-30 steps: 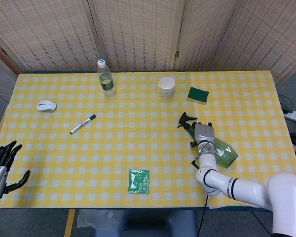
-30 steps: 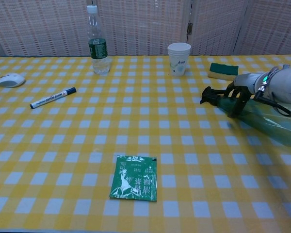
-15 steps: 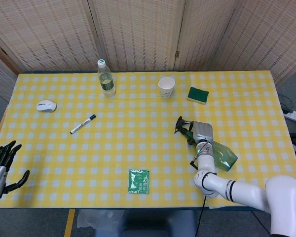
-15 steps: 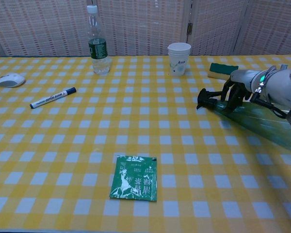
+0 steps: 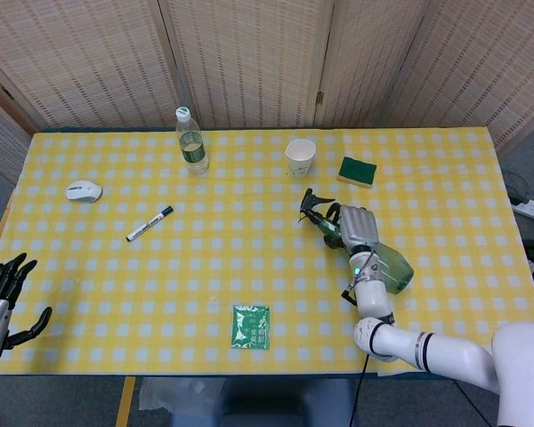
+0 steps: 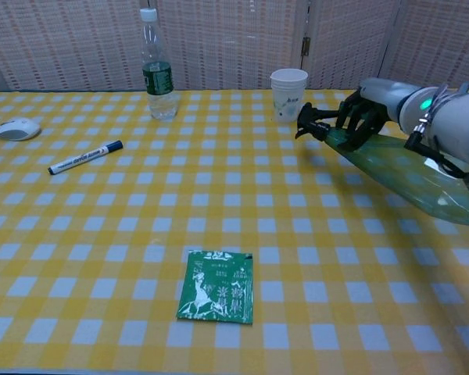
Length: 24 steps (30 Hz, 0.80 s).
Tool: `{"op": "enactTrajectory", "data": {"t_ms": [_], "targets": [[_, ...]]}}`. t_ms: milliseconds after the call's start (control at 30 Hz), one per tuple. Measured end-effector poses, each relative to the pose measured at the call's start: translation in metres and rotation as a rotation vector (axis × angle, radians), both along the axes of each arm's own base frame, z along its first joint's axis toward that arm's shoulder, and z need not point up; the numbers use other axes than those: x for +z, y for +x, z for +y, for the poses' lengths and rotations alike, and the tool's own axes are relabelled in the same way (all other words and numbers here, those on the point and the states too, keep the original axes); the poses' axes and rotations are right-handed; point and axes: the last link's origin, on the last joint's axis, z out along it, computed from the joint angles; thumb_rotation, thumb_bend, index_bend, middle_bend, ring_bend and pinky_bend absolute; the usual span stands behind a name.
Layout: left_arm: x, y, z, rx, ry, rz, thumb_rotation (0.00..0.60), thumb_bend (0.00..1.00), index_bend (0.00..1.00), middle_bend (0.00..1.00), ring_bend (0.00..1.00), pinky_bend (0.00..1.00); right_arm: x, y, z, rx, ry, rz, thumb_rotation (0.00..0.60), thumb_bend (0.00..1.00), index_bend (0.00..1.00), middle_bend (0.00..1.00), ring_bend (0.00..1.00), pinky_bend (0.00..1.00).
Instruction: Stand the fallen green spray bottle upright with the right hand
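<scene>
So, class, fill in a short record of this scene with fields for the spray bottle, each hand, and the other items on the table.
spray bottle: green spray bottle tilted, nozzle end raised toward the paper cup, not upright
right hand: right hand grips the bottle near its neck
left hand: left hand at the near left table edge, fingers apart, holds nothing
far side items: water bottle, paper cup, green sponge
left side items: white mouse, marker
near middle: green packet
surface: yellow checked tablecloth
</scene>
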Motion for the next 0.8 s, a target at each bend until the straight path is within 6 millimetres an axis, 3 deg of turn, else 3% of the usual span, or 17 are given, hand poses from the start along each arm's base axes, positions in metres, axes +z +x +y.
{"op": "enactTrajectory", "data": {"t_ms": [167, 333, 533, 800], "targets": [[-0.002, 0.001, 0.000, -0.001, -0.003, 0.009, 0.119, 0.38, 0.00, 0.00, 0.01, 0.00, 0.015, 0.008, 0.009, 0.143, -0.098, -0.205, 0.600, 0.34, 0.60, 0.53, 0.51, 0.29], [-0.004, 0.002, 0.000, 0.000, -0.011, 0.015, 0.119, 0.38, 0.00, 0.00, 0.01, 0.00, 0.025, -0.002, 0.025, 0.238, -0.168, -0.497, 0.600, 0.34, 0.60, 0.53, 0.51, 0.29], [0.002, -0.001, -0.001, 0.014, 0.016, -0.001, 0.116, 0.38, 0.00, 0.00, 0.02, 0.00, 0.027, -0.034, 0.046, 0.315, -0.208, -0.790, 0.600, 0.34, 0.60, 0.53, 0.51, 0.29], [0.004, -0.002, 0.000, 0.019, 0.019, -0.002, 0.115, 0.38, 0.00, 0.00, 0.01, 0.00, 0.015, -0.078, 0.072, 0.481, -0.234, -0.822, 0.600, 0.34, 0.60, 0.53, 0.51, 0.29]]}}
